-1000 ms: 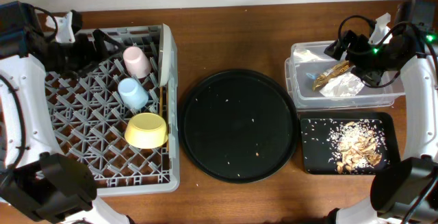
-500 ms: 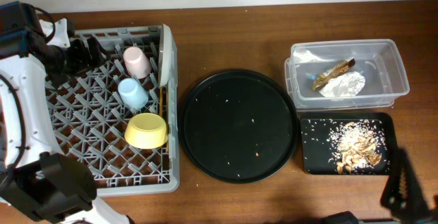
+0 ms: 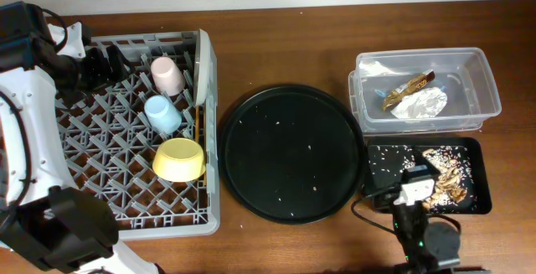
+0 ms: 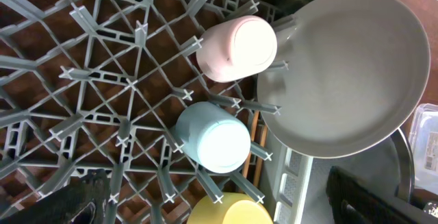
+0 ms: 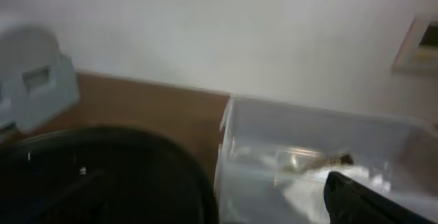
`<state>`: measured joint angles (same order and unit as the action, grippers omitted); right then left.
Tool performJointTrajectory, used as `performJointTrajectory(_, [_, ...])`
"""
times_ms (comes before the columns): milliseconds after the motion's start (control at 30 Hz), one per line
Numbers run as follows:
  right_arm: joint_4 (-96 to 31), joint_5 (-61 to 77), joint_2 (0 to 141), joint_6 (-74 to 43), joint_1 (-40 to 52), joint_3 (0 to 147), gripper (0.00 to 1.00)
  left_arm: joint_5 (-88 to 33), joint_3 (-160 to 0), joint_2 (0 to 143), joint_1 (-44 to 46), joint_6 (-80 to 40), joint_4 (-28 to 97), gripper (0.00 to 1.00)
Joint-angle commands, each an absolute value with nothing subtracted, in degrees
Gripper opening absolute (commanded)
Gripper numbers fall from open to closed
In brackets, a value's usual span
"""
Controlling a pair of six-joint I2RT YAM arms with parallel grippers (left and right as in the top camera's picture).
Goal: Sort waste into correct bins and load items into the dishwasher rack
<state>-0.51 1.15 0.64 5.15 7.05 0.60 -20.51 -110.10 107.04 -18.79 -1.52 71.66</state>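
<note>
Nearly done: cups (image 3: 162, 114), bowl (image 3: 179, 159) and plate (image 4: 342, 73) stand in the rack (image 3: 84, 140); waste (image 3: 423, 104) lies in tub (image 3: 490, 98) and tray (image 3: 484, 182). Left gripper (image 4: 229, 198) gapes empty; right gripper (image 3: 423, 182) does too.

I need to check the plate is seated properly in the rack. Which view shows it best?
Left wrist: the plate shows nearly its whole face, standing on edge among the rack pegs. Overhead catches only its thin edge; the right wrist view misses it.

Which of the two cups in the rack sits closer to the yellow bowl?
The blue cup, just beside the yellow bowl; the pink cup stands farther off, next to the plate.
</note>
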Motion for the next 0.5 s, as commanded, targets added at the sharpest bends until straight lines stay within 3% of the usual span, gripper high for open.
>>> performJointTrajectory(0, [-4.4,0.8,0.2,5.7,6.7,0.3,0.99,-20.5,-110.7,106.8,-18.9,-1.7,71.7,0.99])
performJointTrajectory(367, [-4.5,0.8,0.3,5.7,6.7,0.3,0.99,-19.9,-110.7,106.8,-18.8,-1.7,71.7,0.99])
performJointTrajectory(467, [-4.5,0.8,0.3,5.7,6.7,0.3,0.99,-19.8,-110.7,90.9,-18.9,-1.7,71.7,0.99])
